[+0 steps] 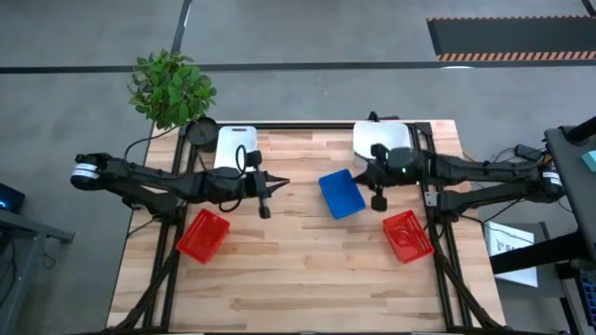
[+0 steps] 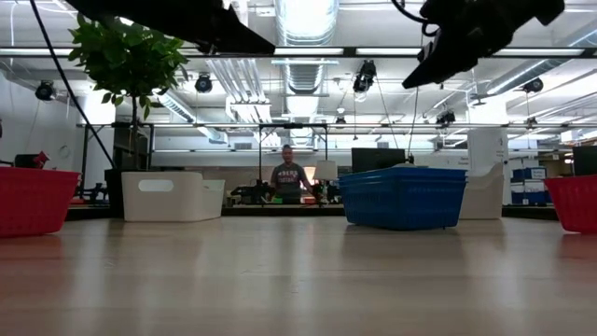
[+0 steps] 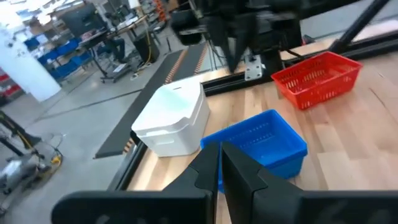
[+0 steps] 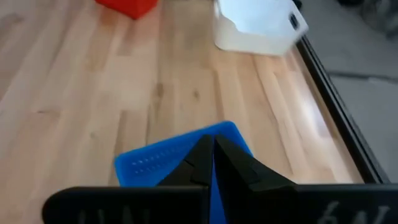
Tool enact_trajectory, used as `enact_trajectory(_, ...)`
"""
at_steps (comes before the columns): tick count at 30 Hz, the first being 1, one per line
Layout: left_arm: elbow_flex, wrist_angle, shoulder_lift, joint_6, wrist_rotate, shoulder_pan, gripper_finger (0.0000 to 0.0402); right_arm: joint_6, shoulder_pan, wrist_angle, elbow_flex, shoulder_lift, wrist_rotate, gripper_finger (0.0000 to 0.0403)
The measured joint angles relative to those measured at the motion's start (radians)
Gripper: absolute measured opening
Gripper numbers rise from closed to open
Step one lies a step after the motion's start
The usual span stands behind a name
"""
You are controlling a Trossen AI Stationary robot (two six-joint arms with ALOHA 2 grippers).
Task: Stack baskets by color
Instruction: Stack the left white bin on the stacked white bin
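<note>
Above the desk [image 1: 307,279] both jaws are held shut and empty. Between them lies a stack of blue baskets [image 1: 341,194], nearest the right gripper [image 1: 379,201]; the left gripper [image 1: 264,210] waits opposite. Only the blue stacking seems done; opening and descending is called for.

No legible text, label, brand, number or sign in any view. A sheet of paper [image 1: 510,244] beside the table's right edge carries dark marks, too small to read. Striped edging on the floor mat [image 1: 510,56] is a pattern only, no characters.
</note>
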Motion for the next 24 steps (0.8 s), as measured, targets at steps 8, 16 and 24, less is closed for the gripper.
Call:
enact_trajectory(8,-0.006,0.041,0.091,-0.192,-0.04,0.034,0.0001,-0.032,0.041,0.156,-0.148,-0.073,0.002,0.0009)
enact_trajectory(16,0.035,0.009,0.19,-0.518,-0.071,0.129,0.0001,-0.093,0.041,0.158,-0.184,-0.192,0.002,0.0009)
enact_trajectory(24,0.096,-0.458,0.21,-0.985,-0.129,0.269,0.0001,-0.122,0.041,0.157,-0.224,-0.261,0.0,0.0009)
